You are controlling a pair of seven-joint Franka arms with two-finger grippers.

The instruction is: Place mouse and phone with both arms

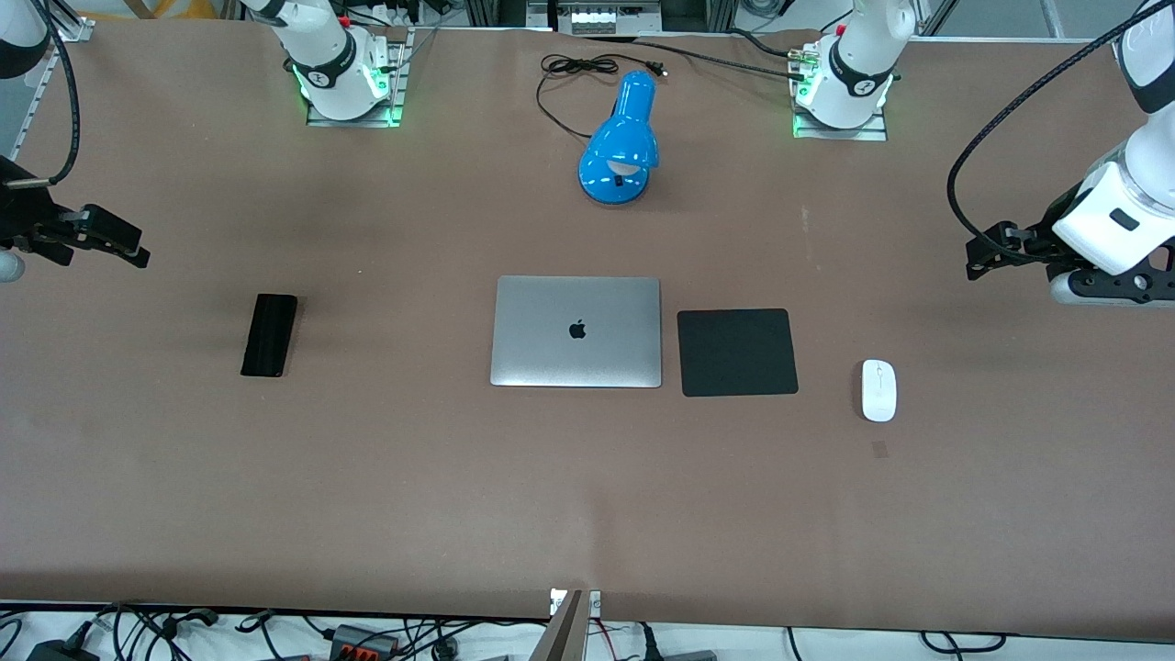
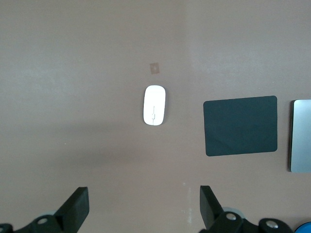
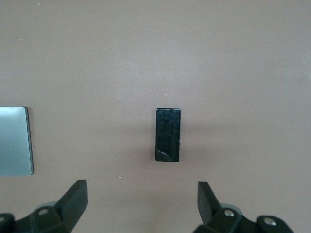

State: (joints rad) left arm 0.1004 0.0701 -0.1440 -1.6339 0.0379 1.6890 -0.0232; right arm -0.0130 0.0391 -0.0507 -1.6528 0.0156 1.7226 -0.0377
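Watching for slips: we judge both items lie flat and thin on the table (image 1: 587, 514), so fingers closing too high could skate over them.
Right gripper (image 1: 101, 240): ours hangs above the right arm's end of the table, fingers spread wide, holding and touching nothing.
Phone (image 1: 269, 335): lying flat toward the right arm's end, well apart from the laptop (image 1: 576, 331); glossy, so we think it may slide when pinched.
Mouse pad (image 1: 737, 352): just beside the laptop.
Mouse (image 1: 878, 390): near the pad, toward the left arm's end; rounded, could squirt out.
Left gripper (image 1: 996, 250): spread wide, empty, above the table.
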